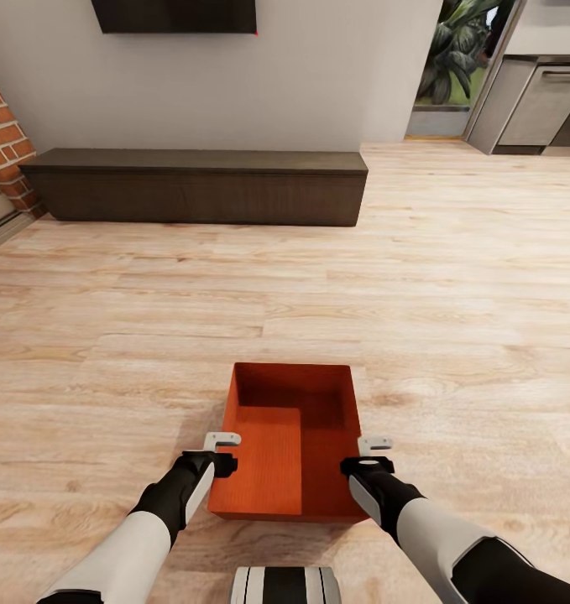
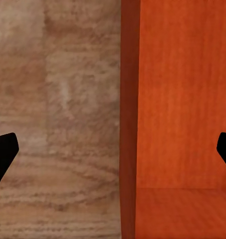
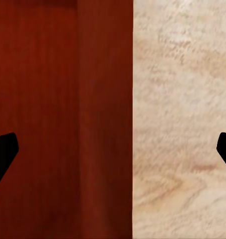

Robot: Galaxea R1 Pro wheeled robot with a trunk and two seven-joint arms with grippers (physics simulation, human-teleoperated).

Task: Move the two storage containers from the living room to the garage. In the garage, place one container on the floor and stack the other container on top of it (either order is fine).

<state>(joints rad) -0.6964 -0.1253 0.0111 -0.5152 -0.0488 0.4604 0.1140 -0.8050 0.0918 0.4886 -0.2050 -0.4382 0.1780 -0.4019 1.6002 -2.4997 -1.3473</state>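
Note:
One orange-red storage container [image 1: 289, 440] stands open-topped on the light wood living room floor [image 1: 452, 277], just in front of my base. My left gripper [image 1: 223, 450] is open at the container's left wall, one finger outside and one inside. In the left wrist view the container wall [image 2: 128, 124] runs between the wide-apart fingertips [image 2: 3, 155] of the left gripper [image 2: 113, 152]. My right gripper [image 1: 371, 455] is open astride the right wall. The right wrist view shows the right gripper [image 3: 113, 152] with the container [image 3: 53, 99] and bare planks between its tips. The garage is out of view.
A long dark low cabinet [image 1: 196, 189] lines the far wall under a black screen [image 1: 174, 15]. A brick fireplace [image 1: 3, 143] stands at the far left. At the far right are a doorway with plants [image 1: 461, 59] and grey kitchen units [image 1: 541, 105].

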